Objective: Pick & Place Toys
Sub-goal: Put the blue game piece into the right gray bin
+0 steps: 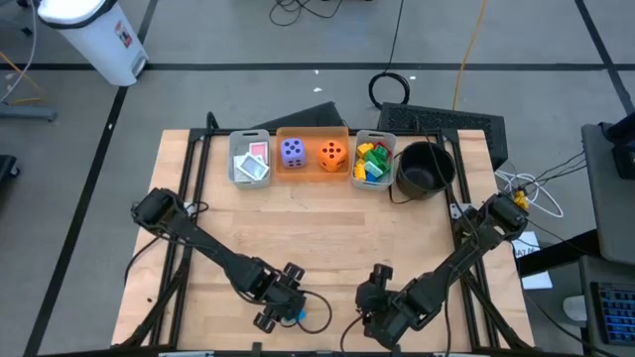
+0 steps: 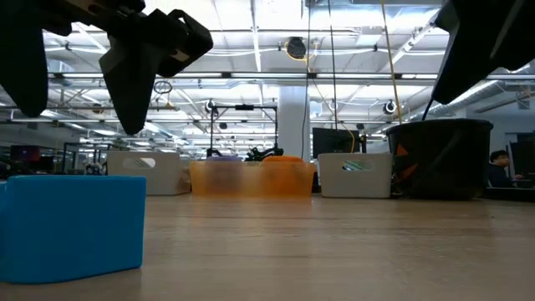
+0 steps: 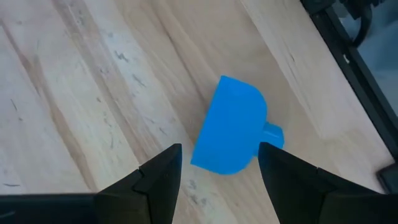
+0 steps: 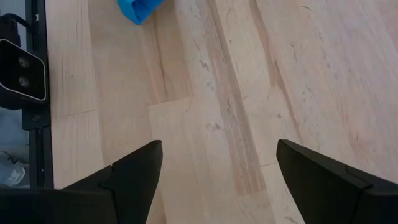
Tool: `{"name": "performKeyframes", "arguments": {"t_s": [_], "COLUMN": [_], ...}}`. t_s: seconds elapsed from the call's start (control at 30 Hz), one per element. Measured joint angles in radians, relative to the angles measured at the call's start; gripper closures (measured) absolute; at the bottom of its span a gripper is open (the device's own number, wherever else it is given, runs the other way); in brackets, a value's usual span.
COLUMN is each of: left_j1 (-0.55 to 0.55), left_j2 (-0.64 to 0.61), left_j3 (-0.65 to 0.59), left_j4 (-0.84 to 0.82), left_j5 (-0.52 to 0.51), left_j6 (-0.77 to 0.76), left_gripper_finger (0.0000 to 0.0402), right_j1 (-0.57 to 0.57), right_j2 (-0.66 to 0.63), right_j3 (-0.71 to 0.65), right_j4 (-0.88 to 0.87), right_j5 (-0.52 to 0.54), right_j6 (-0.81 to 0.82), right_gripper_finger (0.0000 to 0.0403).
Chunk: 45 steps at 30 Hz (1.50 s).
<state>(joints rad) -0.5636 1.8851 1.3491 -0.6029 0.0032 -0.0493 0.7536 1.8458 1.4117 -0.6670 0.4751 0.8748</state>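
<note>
A blue plastic toy piece point(image 3: 233, 124) with one rounded end and a small stub lies flat on the wooden table near its front edge point(image 1: 296, 315). It fills the left foreground of the low view point(image 2: 71, 224). My left gripper point(image 3: 219, 155) hangs open just above it, pointing steeply down, one finger over each side of the piece's near end. In the low view its fingers point(image 2: 138, 79) are clear of the piece. To the right, my right gripper point(image 4: 217, 155) stands open over bare wood point(image 1: 382, 302). The purple die point(image 1: 293, 151) and the orange die point(image 1: 333, 154) sit in the orange bin.
Along the far edge stand a grey bin with picture cards point(image 1: 250, 161), the orange bin point(image 1: 313, 171), a grey bin with coloured bricks point(image 1: 372, 162) and a black round bowl point(image 1: 425, 169). Bare wood lies between these and the grippers. The low camera point(image 4: 22, 71) sits at the front edge.
</note>
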Motion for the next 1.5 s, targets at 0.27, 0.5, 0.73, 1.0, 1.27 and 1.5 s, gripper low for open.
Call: {"name": "performKeyframes", "arguments": {"t_s": [0.27, 0.5, 0.73, 1.0, 1.27, 1.5], "left_j1": [0.001, 0.002, 0.007, 0.007, -0.024, -0.019], "left_j2": [0.0, 0.0, 0.0, -0.001, -0.001, 0.005], "left_j3": [0.0, 0.0, 0.0, 0.0, 0.0, 0.001], "left_j4": [-0.033, -0.048, -0.05, -0.041, 0.037, 0.059], "left_j5": [0.052, -0.001, -0.093, 0.057, 0.053, 0.031], "left_j6": [0.062, 0.106, 0.019, 0.037, 0.133, 0.157], "left_gripper_finger": [0.0161, 0.0058, 0.0004, 0.003, 0.0048, 0.0063], "right_j1": [0.0, -0.002, -0.006, -0.006, -0.007, -0.008], "right_j2": [0.0, 0.0, 0.0, 0.0, 0.0, 0.0], "right_j3": [0.0, 0.0, 0.0, 0.0, 0.0, -0.042], "right_j4": [0.0, 0.0, 0.001, 0.002, 0.003, 0.044], "right_j5": [0.0, 0.02, 0.03, 0.03, 0.03, 0.026], "right_j6": [0.0, 0.001, 0.002, 0.003, 0.003, 0.044], "right_gripper_finger": [0.0099, 0.0099, 0.0099, 0.0099, 0.0099, 0.0099]}}
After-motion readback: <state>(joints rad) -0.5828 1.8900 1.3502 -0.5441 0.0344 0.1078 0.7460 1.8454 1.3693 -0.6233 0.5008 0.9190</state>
